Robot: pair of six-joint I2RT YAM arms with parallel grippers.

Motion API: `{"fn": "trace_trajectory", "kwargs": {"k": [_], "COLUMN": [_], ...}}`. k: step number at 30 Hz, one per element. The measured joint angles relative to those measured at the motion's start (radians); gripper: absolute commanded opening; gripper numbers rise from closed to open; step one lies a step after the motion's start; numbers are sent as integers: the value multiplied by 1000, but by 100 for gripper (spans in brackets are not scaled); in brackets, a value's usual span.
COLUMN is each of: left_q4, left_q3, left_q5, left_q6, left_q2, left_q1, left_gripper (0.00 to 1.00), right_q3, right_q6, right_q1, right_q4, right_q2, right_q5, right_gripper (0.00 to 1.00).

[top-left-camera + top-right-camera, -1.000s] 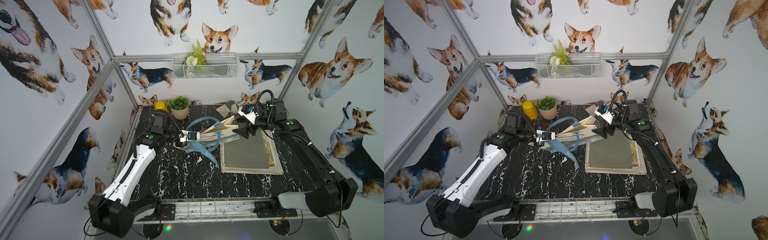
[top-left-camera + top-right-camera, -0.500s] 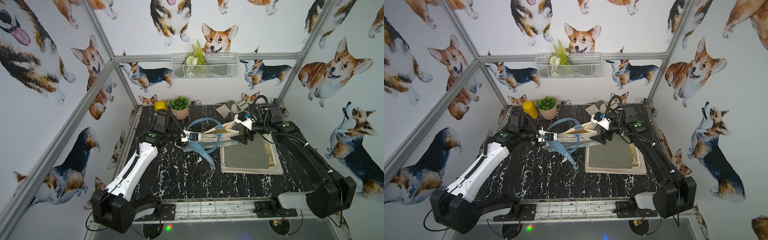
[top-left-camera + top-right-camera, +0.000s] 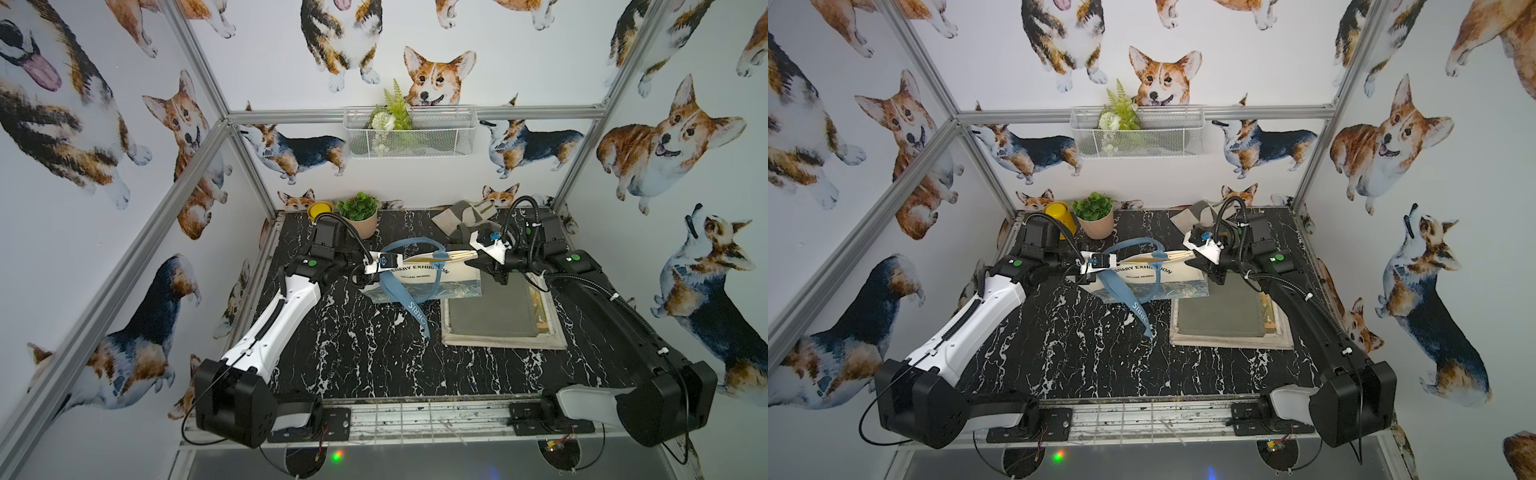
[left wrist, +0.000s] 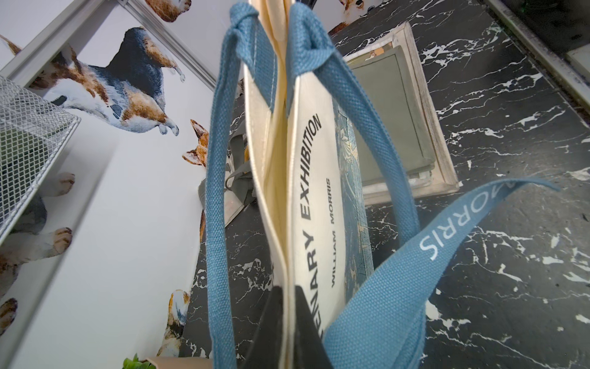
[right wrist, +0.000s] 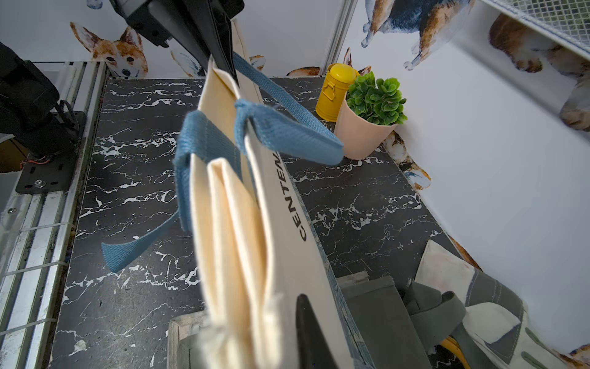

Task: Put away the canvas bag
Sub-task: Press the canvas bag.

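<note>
Close beside canvas bag [image 3: 440, 282], folded stack [image 3: 490, 311]

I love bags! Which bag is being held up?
The cream bag with blue handles, hanging upright; the folded green bag and crumpled grey bag are lying down.

The black marbled counter [image 3: 353, 353] carries a yellow canister [image 3: 319, 208] and a potted plant [image 3: 359, 216] side by side at its back edge, a crumpled grey-and-cream bag [image 3: 461, 216] further along, and a folded grey-green bag [image 3: 490, 307] stacked on a cream one [image 3: 555, 332].
</note>
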Motion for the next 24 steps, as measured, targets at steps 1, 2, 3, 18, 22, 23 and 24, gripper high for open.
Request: {"fn": "trace_trajectory", "kwargs": {"k": [1, 2, 3, 18, 22, 23, 24], "left_q4": [2, 3, 7, 35, 34, 32, 31], "left_q3": [13, 24, 34, 92, 177, 203, 227], "left_q5": [1, 3, 6, 66, 75, 74, 74], "left_q6": [-10, -26, -40, -328, -367, -368, -373], "left_q2": [6, 8, 8, -42, 4, 23, 42], "left_q1": [1, 2, 2, -31, -127, -148, -168], "left_gripper": [36, 42, 45, 62, 60, 60, 61], "right_q3": [5, 9, 12, 39, 43, 43, 43], "right_q6": [6, 18, 23, 175, 187, 200, 201], "right_q1": [0, 0, 0, -1, -1, -1, -1], "right_q4": [3, 5, 5, -2, -6, -6, -6], "right_q2": [3, 6, 9, 40, 45, 45, 45], "right_q5": [0, 3, 7, 43, 36, 35, 32], "right_gripper": [0, 0, 0, 0, 0, 0, 0]}}
